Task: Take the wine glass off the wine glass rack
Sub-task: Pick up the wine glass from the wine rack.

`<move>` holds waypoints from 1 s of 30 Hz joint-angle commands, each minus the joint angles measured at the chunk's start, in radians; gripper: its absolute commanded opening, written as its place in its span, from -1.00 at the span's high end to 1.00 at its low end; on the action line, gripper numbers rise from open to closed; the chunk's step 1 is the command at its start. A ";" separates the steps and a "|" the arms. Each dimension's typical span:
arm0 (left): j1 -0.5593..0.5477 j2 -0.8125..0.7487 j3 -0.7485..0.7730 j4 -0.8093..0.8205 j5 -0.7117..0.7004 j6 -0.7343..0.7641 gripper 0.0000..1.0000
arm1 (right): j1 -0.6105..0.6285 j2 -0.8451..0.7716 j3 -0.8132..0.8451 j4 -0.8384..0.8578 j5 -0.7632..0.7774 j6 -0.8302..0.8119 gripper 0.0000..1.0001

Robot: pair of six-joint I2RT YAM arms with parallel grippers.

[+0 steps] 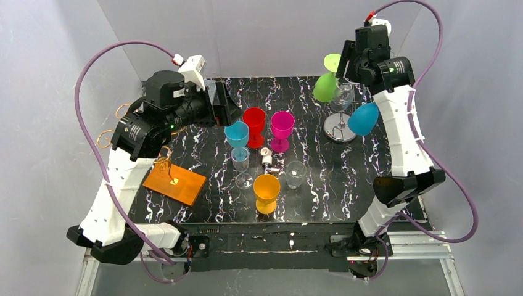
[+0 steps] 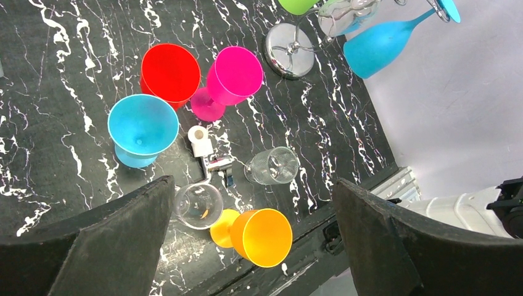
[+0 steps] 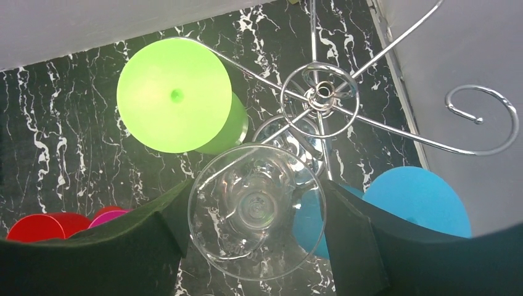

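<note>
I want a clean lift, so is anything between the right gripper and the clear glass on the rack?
Nothing visible. The clear glass sits between the right gripper's fingers. The green glass and blue glass hang close on either side on the rack.

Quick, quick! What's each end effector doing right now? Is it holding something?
Left end effector: open, holding nothing.
Right end effector: closed on the foot of the clear wine glass.

The clear wine glass (image 3: 256, 209) hangs inverted on the chrome rack (image 3: 319, 95); foot uppermost.
</note>
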 commanded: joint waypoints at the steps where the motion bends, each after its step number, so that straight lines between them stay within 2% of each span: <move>1: -0.011 0.006 0.006 0.022 0.015 -0.004 -0.97 | -0.004 -0.086 -0.006 0.040 0.038 0.011 0.20; 13: -0.020 0.004 -0.021 0.051 0.048 -0.020 -0.97 | -0.004 -0.158 -0.092 0.043 0.012 0.039 0.22; 20: -0.025 0.014 -0.049 0.086 0.117 -0.052 -0.97 | -0.005 -0.195 -0.133 0.034 -0.047 0.059 0.26; 24: -0.053 0.029 -0.091 0.147 0.173 -0.103 -0.96 | -0.004 -0.215 -0.130 0.012 -0.085 0.068 0.28; 30: -0.135 0.059 -0.152 0.299 0.175 -0.193 -0.96 | -0.004 -0.250 -0.133 -0.025 -0.154 0.080 0.30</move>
